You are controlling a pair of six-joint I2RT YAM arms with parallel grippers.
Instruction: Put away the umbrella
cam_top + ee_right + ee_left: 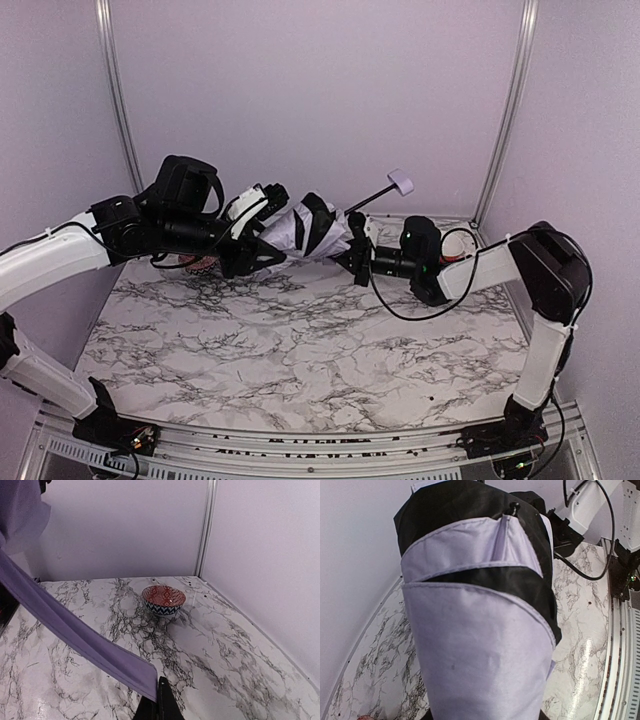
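Lavender umbrella (312, 228) hangs above the table (300, 340) between my arms, handle up. My left gripper (258, 238) clamps its folded fabric, and my right gripper (159, 696) is pinched shut on its strap (75, 630).

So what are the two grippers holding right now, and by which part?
Both hold the umbrella. The left gripper clasps the bundled canopy; the right gripper pinches the end of its lavender strap.
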